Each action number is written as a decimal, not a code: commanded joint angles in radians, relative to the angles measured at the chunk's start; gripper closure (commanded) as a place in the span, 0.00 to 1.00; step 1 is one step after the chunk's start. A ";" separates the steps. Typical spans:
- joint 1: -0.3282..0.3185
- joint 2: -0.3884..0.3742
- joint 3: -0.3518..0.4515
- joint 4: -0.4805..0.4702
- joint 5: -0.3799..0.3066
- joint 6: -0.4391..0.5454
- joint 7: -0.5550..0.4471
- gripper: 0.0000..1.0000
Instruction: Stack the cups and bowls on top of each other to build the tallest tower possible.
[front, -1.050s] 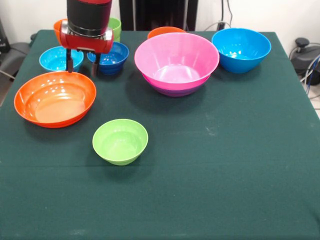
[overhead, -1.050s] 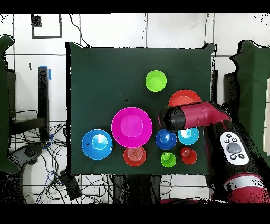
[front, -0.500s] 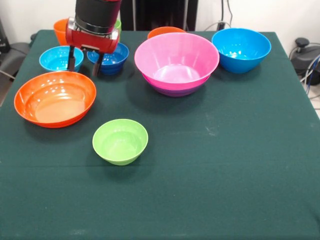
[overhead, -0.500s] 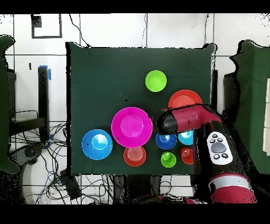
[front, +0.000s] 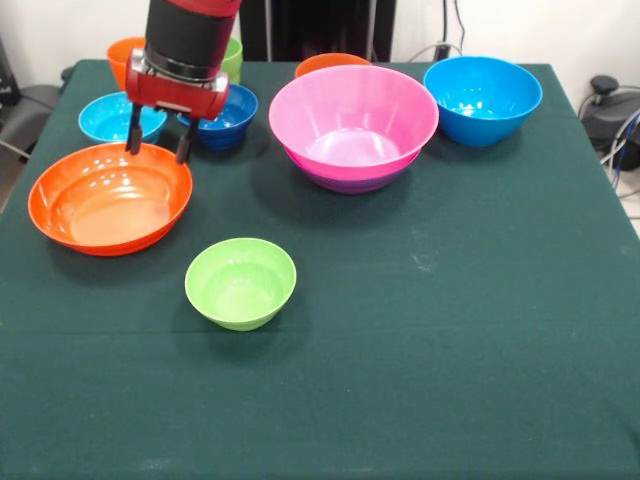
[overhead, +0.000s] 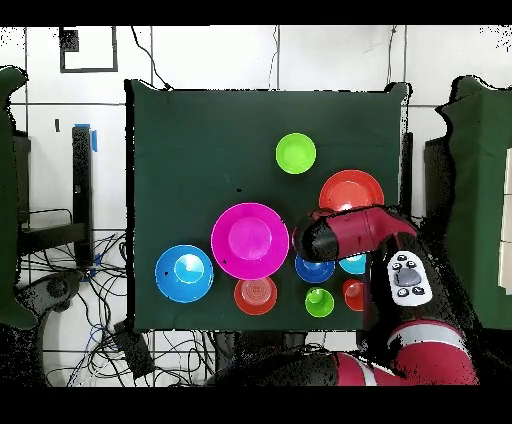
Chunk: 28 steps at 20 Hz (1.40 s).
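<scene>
While poised over the wide shallow glossy orange plastic bowl (front: 110, 197) near the tabletop's (front: 450, 330) left edge, red-and-black gripper (front: 157, 150) held with jaws released, near half left mostly bare.

Bowls (front: 353, 125) crowding far side

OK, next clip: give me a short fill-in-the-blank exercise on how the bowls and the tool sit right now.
1. The large pink bowl sits nested inside a ____ bowl.
2. The tool hangs with its fingers apart over the far rim of the wide shallow ____ bowl.
3. Nearest the front table edge stands the small ____ bowl.
4. The big blue bowl holds ____.

Missing words: purple; orange; lime-green; nothing
</scene>
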 joint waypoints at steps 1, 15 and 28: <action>0.032 0.132 -0.012 -0.093 -0.053 -0.102 0.097 0.00; 0.025 0.139 -0.010 -0.099 -0.009 -0.109 0.002 0.00; -0.017 0.067 0.058 -0.044 0.051 0.020 -0.076 0.00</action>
